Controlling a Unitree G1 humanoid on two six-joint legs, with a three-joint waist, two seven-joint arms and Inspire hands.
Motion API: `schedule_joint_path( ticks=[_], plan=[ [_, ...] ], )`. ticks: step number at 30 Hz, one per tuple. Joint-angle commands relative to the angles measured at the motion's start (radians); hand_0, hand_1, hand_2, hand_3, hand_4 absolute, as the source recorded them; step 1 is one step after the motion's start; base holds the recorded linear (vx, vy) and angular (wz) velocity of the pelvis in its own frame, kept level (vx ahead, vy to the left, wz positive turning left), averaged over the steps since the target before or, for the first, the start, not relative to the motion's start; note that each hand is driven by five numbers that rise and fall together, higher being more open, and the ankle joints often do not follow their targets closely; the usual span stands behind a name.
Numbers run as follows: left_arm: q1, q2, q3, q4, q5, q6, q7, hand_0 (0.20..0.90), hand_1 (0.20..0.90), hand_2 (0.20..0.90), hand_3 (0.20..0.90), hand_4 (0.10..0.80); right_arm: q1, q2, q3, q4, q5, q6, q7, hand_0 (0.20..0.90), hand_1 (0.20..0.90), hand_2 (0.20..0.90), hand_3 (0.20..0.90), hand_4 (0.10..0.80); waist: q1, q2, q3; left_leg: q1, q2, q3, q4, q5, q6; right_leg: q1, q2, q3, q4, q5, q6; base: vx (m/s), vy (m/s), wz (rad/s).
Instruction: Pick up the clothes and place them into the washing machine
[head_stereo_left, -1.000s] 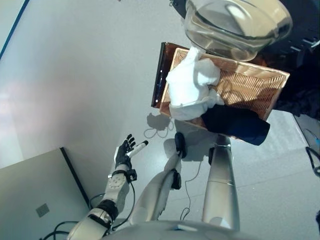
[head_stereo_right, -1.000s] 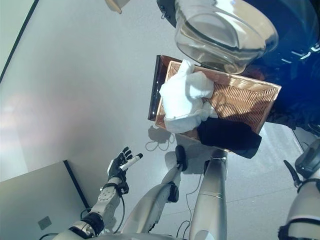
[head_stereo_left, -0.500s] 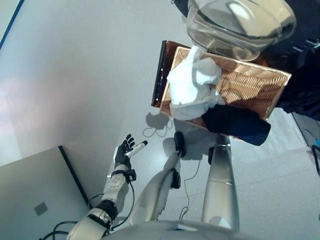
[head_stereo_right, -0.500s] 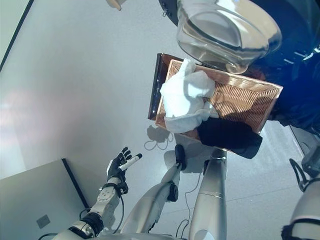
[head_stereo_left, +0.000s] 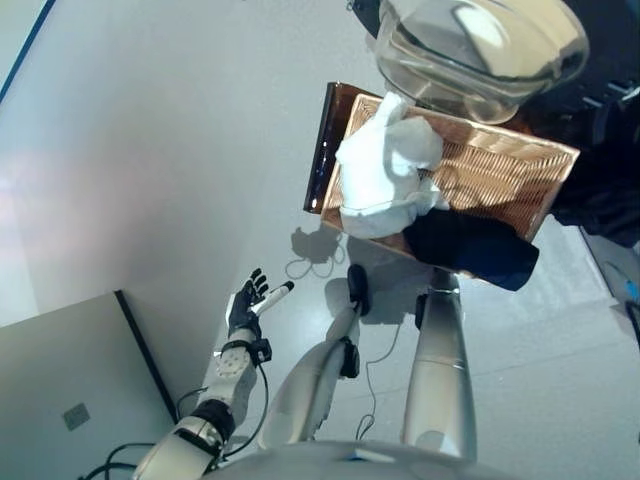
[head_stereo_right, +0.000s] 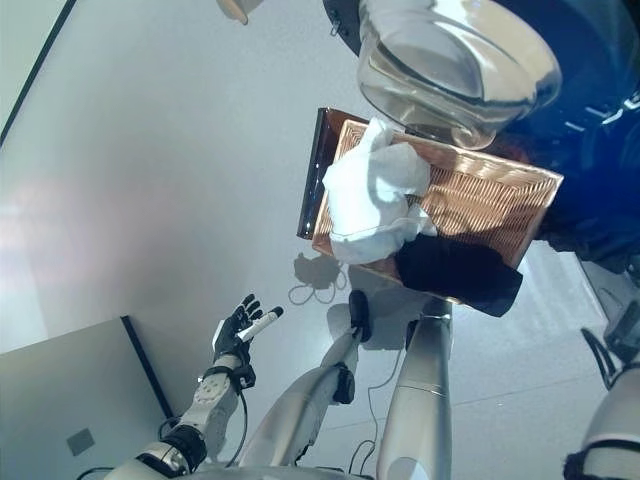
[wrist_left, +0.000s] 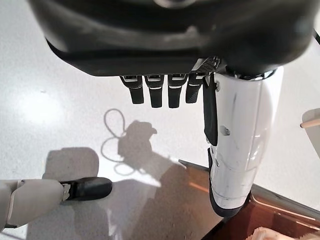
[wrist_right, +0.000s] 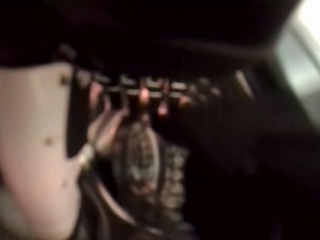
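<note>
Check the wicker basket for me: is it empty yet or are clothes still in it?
Not empty. The wicker basket holds a bunched white garment, and a dark garment hangs over its near edge. The left hand is open, holding nothing.

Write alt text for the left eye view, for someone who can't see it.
A wicker basket on a brown stand holds white clothes, with a dark garment draped over its near edge. The robot's left hand hangs open, empty, well short of it.

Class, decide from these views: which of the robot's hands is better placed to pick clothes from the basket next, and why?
Probably the left. The left hand is open and empty above the floor, short of the basket holding the white cloth and dark cloth. The right hand's state is unreadable in its dark view.
</note>
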Motion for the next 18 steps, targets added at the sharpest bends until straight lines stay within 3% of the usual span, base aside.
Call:
schedule_joint_path(
  ticks=[1,6,18],
  plan=[
    [0.059,0.076,0.084,0.051,0.005,-0.050,0.003,0.900,0.900,0.900,0.900,0.800,0.019,-0.095,0.169,-0.106,-0.302,0.008,0.044,0.900,0.900,0.900,0.900,0.800,0.015,-0.030,-0.060,0.015,0.036,0.013,-0.008,-0.006,-0.146,0.123,0.021,-0.034,-0.162,0.082,0.014,-0.039,0.017,0.03],
    [0.062,0.078,0.101,0.038,0.024,-0.053,0.004,0.900,0.900,0.900,0.900,0.800,0.117,-0.013,0.191,-0.094,-0.434,0.042,0.073,0.900,0.900,0.900,0.900,0.800,0.025,-0.045,-0.053,0.017,0.027,0.001,-0.008,0.001,-0.135,0.140,0.009,-0.039,-0.174,0.095,0.016,-0.028,0.027,0.03],
    [0.027,0.097,0.126,0.027,0.038,-0.063,0.035,0.900,0.900,0.900,0.900,0.800,0.234,0.180,0.199,-0.137,-0.514,0.052,0.070,0.900,0.900,0.900,0.900,0.800,0.027,-0.074,-0.012,0.010,0.011,-0.007,-0.008,0.015,-0.126,0.168,-0.009,-0.042,-0.209,0.117,0.021,-0.019,0.028,0.01]
  ],
)
